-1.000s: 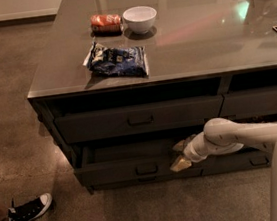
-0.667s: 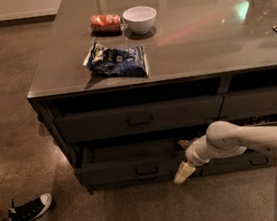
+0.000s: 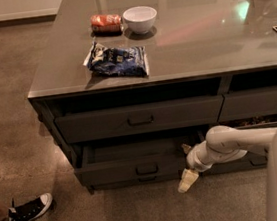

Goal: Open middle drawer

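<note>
- The grey table (image 3: 196, 50) is taking up most of the view, with rows of drawers under its top.
- The robot's white arm (image 3: 238, 143) is reaching in from the right, low along the drawer fronts.
- The middle drawer (image 3: 116, 171) is sitting under the taller-fronted drawer (image 3: 95, 125) on the left side. It's sticking out partway, so its shallow tray is showing.
- A blue snack bag (image 3: 118, 60) is lying near the table's front edge.
- A white bowl (image 3: 140, 19) is sitting further back, with a red packet (image 3: 106, 22) just beside it on the left.
- Somebody's black sneaker (image 3: 27, 212) is poking in at the bottom left on the floor.
- The gripper (image 3: 187, 179) is hanging by the middle drawer's right front corner, pointing down toward the floor. The jaws are spread.
</note>
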Robot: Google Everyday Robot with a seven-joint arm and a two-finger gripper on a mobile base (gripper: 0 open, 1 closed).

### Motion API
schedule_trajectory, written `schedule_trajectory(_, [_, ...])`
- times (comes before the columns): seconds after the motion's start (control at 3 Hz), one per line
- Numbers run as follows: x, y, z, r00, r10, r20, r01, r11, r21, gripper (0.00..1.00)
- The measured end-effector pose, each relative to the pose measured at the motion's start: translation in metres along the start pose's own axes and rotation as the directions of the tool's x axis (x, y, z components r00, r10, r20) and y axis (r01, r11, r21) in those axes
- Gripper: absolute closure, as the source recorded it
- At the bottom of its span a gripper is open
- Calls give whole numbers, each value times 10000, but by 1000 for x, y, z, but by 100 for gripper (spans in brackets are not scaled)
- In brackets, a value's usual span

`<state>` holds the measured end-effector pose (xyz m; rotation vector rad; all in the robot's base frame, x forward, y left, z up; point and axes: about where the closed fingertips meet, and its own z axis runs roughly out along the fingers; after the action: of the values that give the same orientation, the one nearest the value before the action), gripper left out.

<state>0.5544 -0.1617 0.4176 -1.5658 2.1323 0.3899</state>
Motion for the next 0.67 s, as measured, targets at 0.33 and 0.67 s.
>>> schedule_trajectory(0.33, [5,4,10,9977,-9,-671,-20,9990,-441,0])
schedule_trajectory(0.67, [8,9,14,9922,-90,-1241,-13,9966,-825,5])
